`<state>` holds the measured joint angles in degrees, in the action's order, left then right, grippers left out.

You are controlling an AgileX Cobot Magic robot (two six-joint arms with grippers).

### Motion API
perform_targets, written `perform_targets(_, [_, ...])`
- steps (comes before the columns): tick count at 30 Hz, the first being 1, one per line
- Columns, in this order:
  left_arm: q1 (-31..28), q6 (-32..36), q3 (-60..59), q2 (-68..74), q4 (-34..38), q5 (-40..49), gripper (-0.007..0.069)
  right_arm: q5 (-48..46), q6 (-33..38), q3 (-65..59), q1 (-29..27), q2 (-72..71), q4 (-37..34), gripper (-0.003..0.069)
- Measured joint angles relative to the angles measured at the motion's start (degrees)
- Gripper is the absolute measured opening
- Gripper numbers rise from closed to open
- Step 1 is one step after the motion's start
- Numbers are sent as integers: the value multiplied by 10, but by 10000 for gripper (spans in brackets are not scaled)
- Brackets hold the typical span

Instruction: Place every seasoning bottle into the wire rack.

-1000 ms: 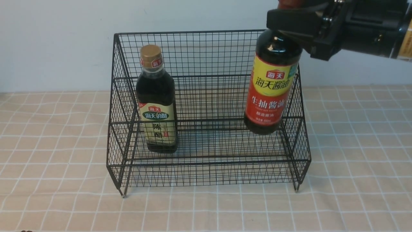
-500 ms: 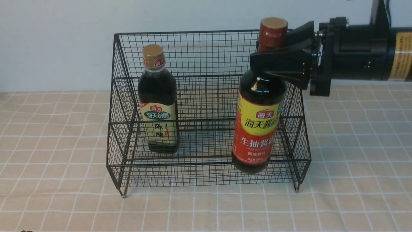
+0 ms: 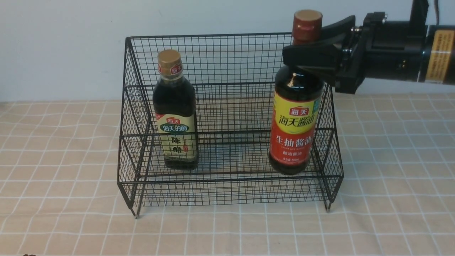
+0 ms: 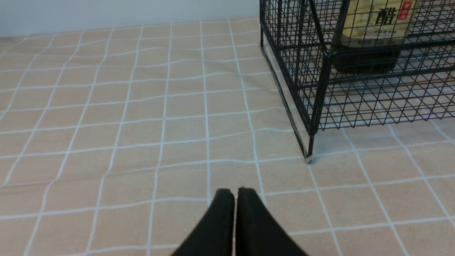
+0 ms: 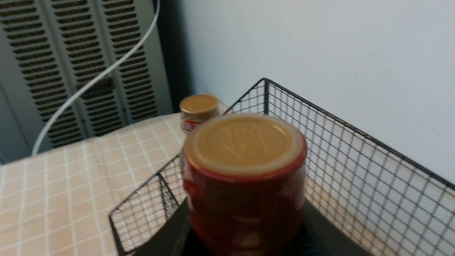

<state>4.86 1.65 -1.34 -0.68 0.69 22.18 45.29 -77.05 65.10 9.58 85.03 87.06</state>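
The black wire rack [image 3: 227, 85] stands mid-table. The squarish gold-capped bottle [image 3: 175, 113] stands upright at the left end of the rack's lower tier, and its base shows in the left wrist view [image 4: 369, 39]. My right gripper [image 3: 302, 58] is shut on the neck of the round red-capped bottle [image 3: 294, 128], just under the cap [image 5: 245, 177]. It holds the bottle upright, base low at the right end of the lower tier. I cannot tell if the base rests on the mesh. My left gripper [image 4: 234, 192] is shut and empty over the cloth, left of the rack's front-left foot [image 4: 308, 158].
A beige checked tablecloth [image 3: 71, 213] covers the table, with a pale wall behind the rack. The right wrist view shows a grey louvred panel [image 5: 78, 64] and a white cable [image 5: 106, 71] beyond the table's left end.
My right gripper brought the red-capped bottle down from above the rack's right side, dipping low at the front, then shifted it a little up and right. The left gripper has not moved.
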Motion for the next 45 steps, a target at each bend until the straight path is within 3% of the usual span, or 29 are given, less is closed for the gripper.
perform_targets(8, [0,0,0,0,0,0,-7,-9,4,-2,0,7,20,278])
perform_targets(17, [0,0,0,0,0,0,-7,15,-10,-2,0,38,140,277])
perform_targets(29, [0,0,0,0,0,0,-7,-3,-55,-3,0,39,140,279])
perform_targets(36, [0,0,0,0,0,0,-7,-8,-119,2,0,4,140,383])
perform_targets(45, [0,0,0,0,0,0,-7,-57,-198,3,0,-58,140,383])
